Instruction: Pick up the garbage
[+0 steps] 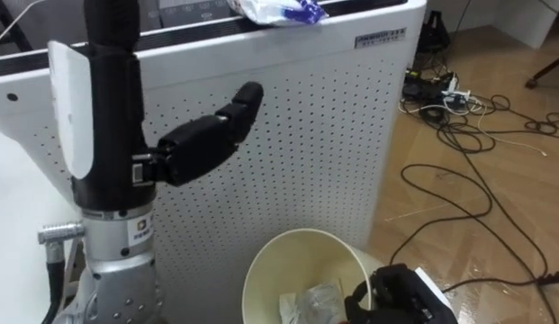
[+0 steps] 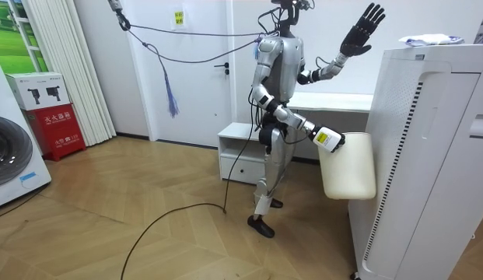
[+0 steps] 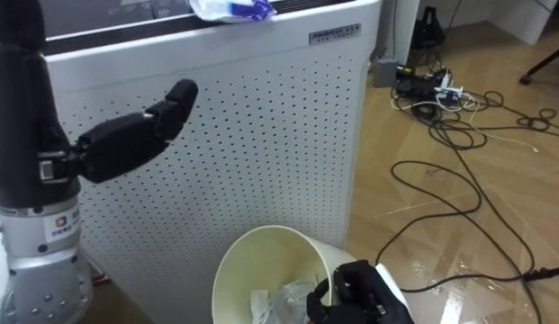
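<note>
A crumpled white and blue plastic bag [image 1: 279, 9] lies on top of a tall white perforated cabinet [image 1: 297, 135], also seen in the room view [image 2: 430, 39]. My left hand [image 1: 112, 135] is raised in front of the cabinet, below and left of the bag, with its thumb [image 1: 211, 130] sticking out; the room view shows its fingers [image 2: 364, 29] spread open and holding nothing. My right hand [image 1: 401, 297] is curled on the rim of a cream waste bin [image 1: 261, 261], held low against the cabinet's front. A crumpled clear wrapper [image 1: 311, 304] lies inside the bin.
Dark cables [image 1: 477, 171] and a power strip [image 1: 441, 90] sprawl over the wood floor to the right of the cabinet. In the room view a white table [image 2: 334, 101] and a low white cupboard [image 2: 237, 152] stand behind me, and a washing machine [image 2: 8, 163] stands at the far left.
</note>
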